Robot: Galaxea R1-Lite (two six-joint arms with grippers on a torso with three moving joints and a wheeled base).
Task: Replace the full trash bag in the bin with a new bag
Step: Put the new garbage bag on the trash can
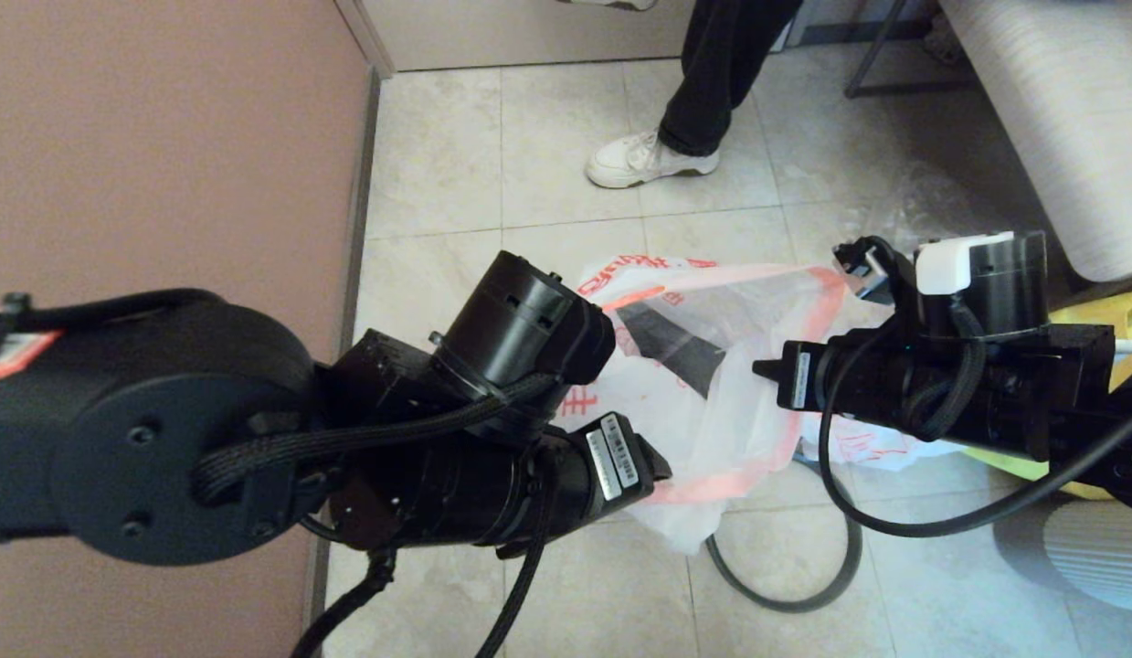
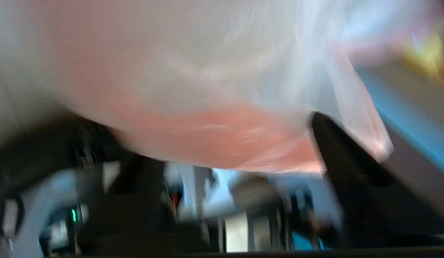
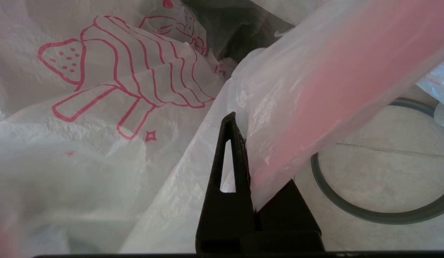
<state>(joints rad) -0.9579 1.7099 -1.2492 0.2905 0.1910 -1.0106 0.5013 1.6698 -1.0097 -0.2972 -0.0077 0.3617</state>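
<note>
The new bag (image 1: 739, 366), thin white plastic with red drawings and pink-orange handles, hangs spread between my two grippers above the floor. My right gripper (image 1: 765, 370) (image 3: 243, 123) is shut on its pink handle edge (image 3: 315, 96). My left gripper (image 1: 661, 471) (image 2: 214, 147) is at the bag's near side, with the fingers wide apart and the pink edge (image 2: 222, 132) lying across them. The bin's dark grey ring rim (image 1: 785, 594) (image 3: 368, 211) lies loose on the tiles. The bin's body I cannot make out. A white, red-printed bag (image 1: 881, 448) lies under my right arm; no bottles show.
A person's leg and white shoe (image 1: 648, 160) stand at the far side. The brown wall (image 1: 163, 137) is close on the left. A yellow bag (image 1: 1127, 315) and a pale grey ribbed seat (image 1: 1059, 110) are on the right, and a ribbed grey object (image 1: 1086, 553) sits at the near right.
</note>
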